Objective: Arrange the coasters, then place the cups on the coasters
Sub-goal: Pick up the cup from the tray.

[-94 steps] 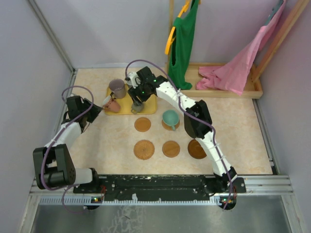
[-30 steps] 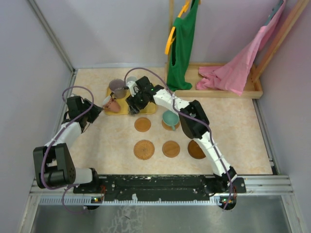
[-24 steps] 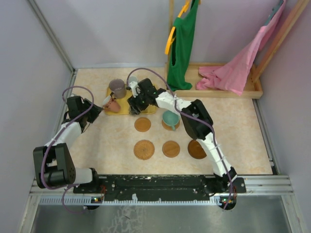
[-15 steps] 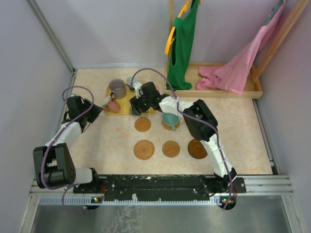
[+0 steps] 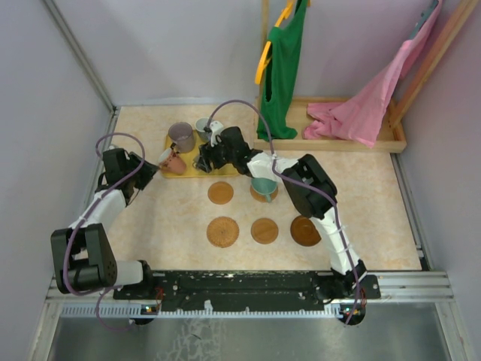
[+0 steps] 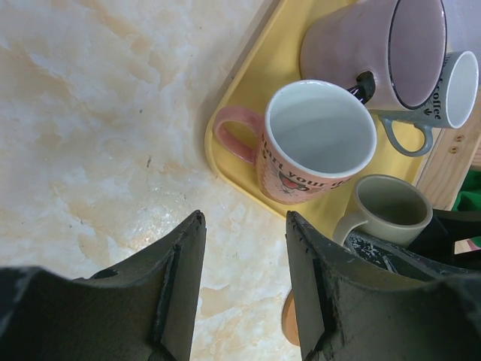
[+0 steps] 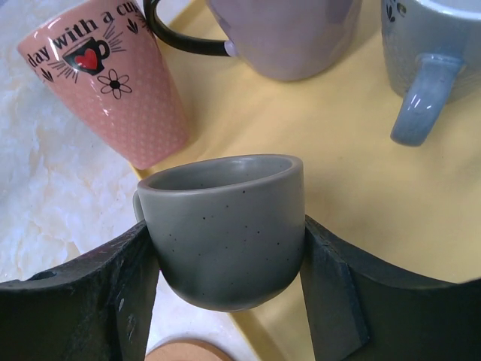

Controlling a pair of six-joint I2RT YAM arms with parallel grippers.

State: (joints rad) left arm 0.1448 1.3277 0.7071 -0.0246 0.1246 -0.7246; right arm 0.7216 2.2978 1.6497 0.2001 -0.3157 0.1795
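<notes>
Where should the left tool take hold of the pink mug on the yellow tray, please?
Probably the near wall of the pink mug at the rim, one finger inside, coming from the table side: it stands open-mouthed, handle out sideways, other mugs crowding behind.

A robot test booth in a lab rather than a home: plain pale walls [image 5: 45, 113] box in a marble-patterned surface [image 5: 361, 203]. The left arm [image 5: 101, 207] and right arm [image 5: 319, 203] are bolted to a metal rail [image 5: 255, 284]. A green garment [image 5: 284, 68] and a pink cloth [image 5: 368, 105] hang at the back.
</notes>
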